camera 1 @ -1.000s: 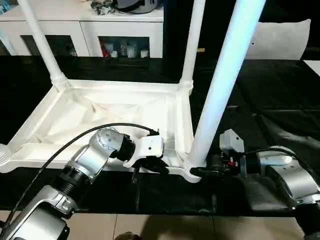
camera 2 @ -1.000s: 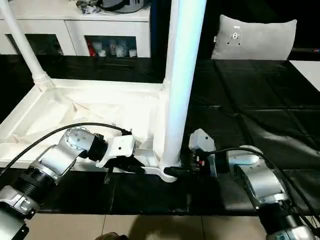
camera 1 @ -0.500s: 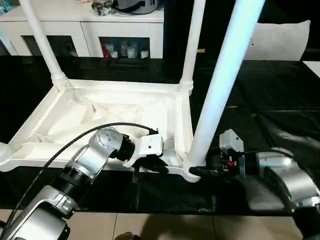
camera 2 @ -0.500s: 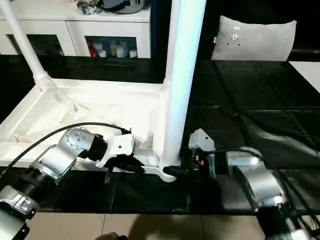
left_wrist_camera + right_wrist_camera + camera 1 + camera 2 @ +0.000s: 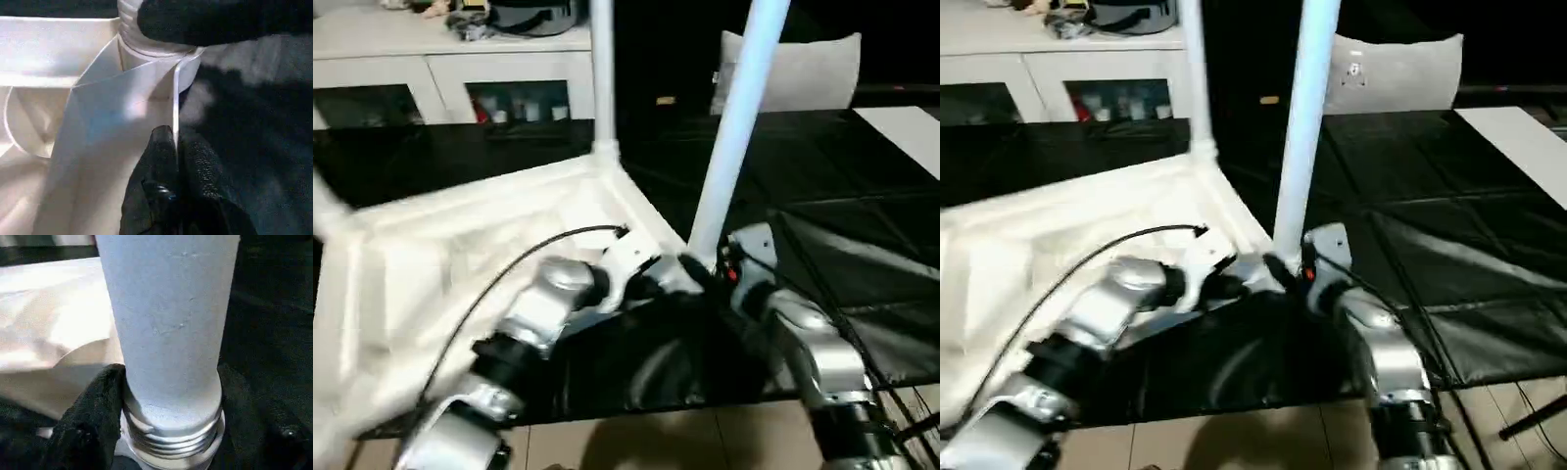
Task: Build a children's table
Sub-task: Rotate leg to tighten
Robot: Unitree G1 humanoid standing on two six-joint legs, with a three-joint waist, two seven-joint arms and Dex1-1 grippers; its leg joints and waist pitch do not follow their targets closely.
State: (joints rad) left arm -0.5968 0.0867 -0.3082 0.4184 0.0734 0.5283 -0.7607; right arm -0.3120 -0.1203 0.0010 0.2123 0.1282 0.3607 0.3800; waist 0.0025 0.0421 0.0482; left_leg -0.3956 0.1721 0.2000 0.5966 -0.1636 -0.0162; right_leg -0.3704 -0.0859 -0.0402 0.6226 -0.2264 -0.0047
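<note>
1. Tabletop [image 5: 460, 245] lies upside down on black sheet [image 5: 862, 245], ribbed underside up; blurred in head views.
2. Near leg [image 5: 734, 137] stands upright in the corner socket [image 5: 156, 54] closest to robot, between both claws.
3. Far leg [image 5: 601, 69] also upright in its socket at the tabletop's far corner.
4. Left claw [image 5: 176, 147]: fingers pinched together on the thin rim wall of the tabletop, just beside the near socket. Left wrist view shows one finger [image 5: 156, 161] on each side of the rim edge.
5. Right claw [image 5: 168, 396]: fingers spread around base of near leg, one black finger [image 5: 93, 416] pressed against the leg's side just above its threaded collar; other finger dark at the opp. side. It grips the leg.
6. In left wrist view, a black finger [image 5: 220, 22] of the right claw crosses the leg base at the socket.
7. White cabinet [image 5: 440, 69] w/ glass doors behind the sheet; grey-white cushion [image 5: 803, 73] stands to the right behind the near leg.
</note>
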